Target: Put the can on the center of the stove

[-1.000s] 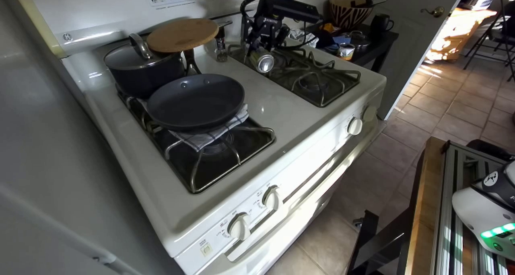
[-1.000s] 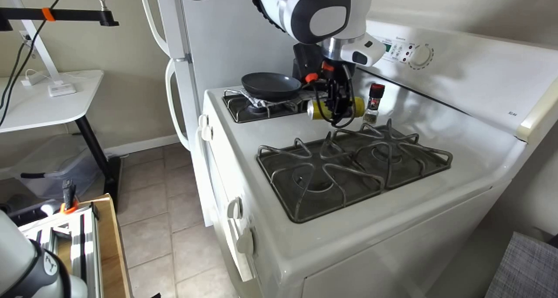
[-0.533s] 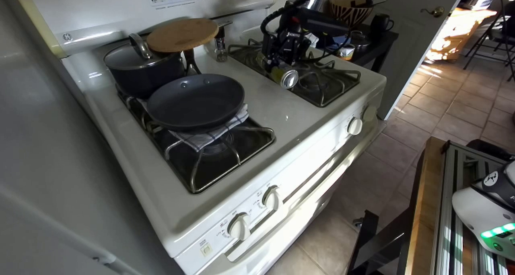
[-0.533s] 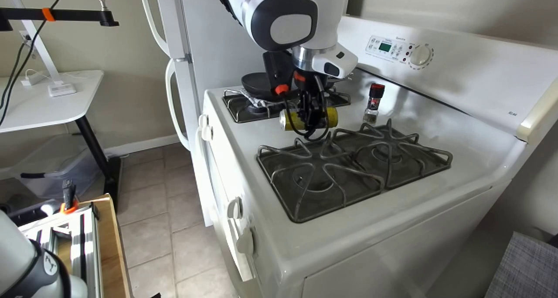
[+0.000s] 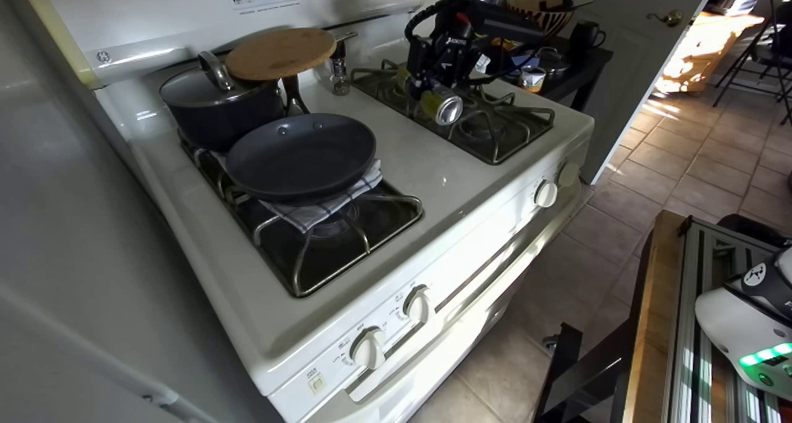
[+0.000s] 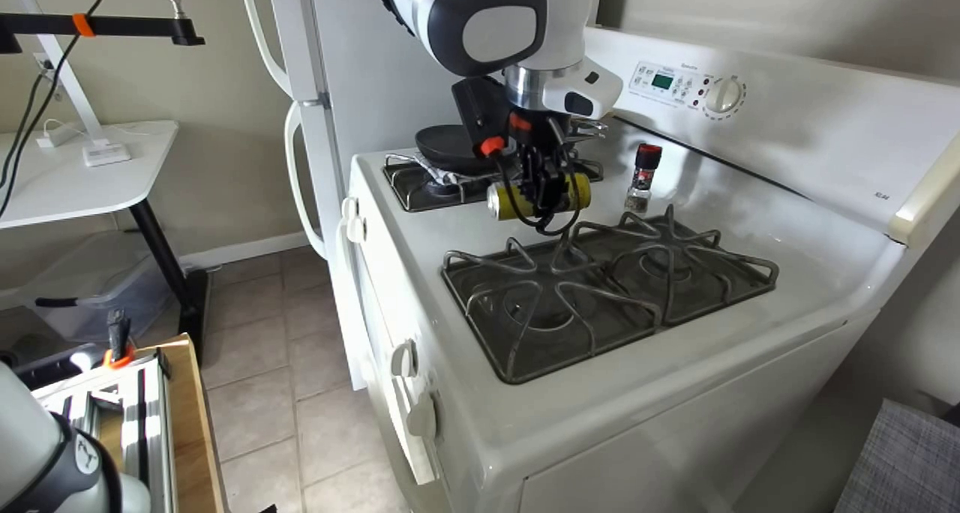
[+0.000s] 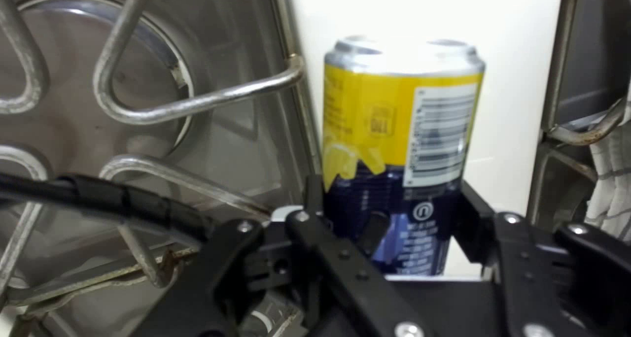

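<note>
The can, yellow and dark blue with a silver end, is in my gripper. The fingers press on both its sides in the wrist view. In both exterior views the can lies sideways under the gripper, one end towards the stove's front. It looks held above the stove. In the wrist view the white middle strip shows behind the can, with a grate to the left. The can's middle is partly hidden by the gripper.
A frying pan on a cloth and a lidded pot stand on the far burners. A wooden disc is beside the pot. A spice jar stands at the strip's back. Bare wire grates rise beside the strip.
The gripper with the can has moved towards the stove's front and lower, then in the last half second slightly up and back. The grip on the can stays the same.
</note>
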### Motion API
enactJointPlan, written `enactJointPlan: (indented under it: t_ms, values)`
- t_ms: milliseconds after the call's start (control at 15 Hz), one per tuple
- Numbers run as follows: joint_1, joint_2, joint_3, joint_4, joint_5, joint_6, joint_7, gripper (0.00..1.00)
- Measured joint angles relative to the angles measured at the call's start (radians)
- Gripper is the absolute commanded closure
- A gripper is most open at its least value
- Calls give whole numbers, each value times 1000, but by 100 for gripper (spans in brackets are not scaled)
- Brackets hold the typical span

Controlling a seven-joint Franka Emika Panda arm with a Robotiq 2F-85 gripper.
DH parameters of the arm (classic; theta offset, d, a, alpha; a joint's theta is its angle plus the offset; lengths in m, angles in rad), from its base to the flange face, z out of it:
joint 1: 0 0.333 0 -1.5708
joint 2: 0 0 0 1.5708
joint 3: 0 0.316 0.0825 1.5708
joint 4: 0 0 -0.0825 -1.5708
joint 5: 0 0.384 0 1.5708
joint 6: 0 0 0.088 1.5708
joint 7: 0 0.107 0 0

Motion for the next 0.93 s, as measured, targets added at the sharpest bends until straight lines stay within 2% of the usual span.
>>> enactJointPlan:
  t_ms: [467,533,933]
  values:
    - [-4,4,-7,4,-38,-7,-1,65]
    - [-6,4,-8,4,-32,-7,-7,40]
    - [-6,14,-7,4,-31,-7,-9,40]
